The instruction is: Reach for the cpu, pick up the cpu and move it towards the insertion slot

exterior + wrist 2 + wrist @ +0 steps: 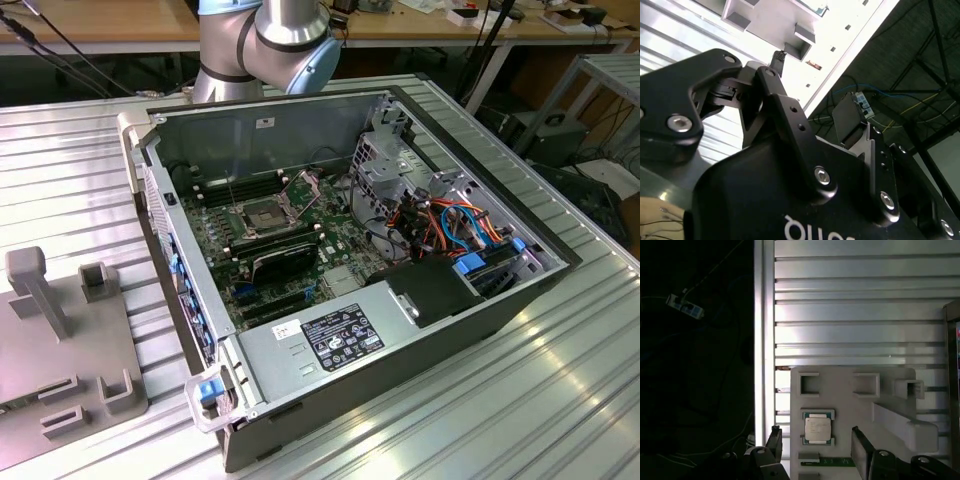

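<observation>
Your claw (815, 434) is cut off at the frame edge in the first wrist view, but its fingers (774, 440) stand wide, one each side of the cpu (818, 430), pointing down. The cpu lies flat in a grey holder (850, 405) on the ribbed counter (850, 310); beyond that it's murky dark. In the exterior view, the insertion slot (262, 218) sits inside the open case (250, 130), with the arm (265, 30) cropped behind.

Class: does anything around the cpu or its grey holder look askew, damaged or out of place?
Nothing stands out. The cpu lies flat and square in its grey holder, and the open claw hangs near it.
</observation>
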Motion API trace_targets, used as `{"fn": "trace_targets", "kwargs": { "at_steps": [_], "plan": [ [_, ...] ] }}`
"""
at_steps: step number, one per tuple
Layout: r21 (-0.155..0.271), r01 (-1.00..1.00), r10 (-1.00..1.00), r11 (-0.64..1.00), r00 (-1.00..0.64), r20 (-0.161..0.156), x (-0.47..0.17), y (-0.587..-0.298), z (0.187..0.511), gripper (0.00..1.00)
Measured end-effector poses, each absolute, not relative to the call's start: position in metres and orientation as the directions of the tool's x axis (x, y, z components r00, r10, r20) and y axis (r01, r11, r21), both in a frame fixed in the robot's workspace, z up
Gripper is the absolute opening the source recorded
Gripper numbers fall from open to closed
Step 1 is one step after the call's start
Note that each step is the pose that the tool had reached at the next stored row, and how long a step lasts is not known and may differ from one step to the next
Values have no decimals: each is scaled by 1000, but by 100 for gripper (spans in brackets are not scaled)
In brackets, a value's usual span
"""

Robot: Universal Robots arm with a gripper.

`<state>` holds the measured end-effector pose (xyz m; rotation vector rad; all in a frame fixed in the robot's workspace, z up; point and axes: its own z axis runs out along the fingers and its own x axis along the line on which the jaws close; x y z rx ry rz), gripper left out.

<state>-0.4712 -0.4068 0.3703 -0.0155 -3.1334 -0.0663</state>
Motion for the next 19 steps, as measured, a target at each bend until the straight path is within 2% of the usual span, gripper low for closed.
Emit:
{"fn": "trace_targets", "kwargs": {
  "at_steps": [19],
  "plan": [
    [42,7,7,999,-1000,8,-471,-407,348,66]
  ]
}}
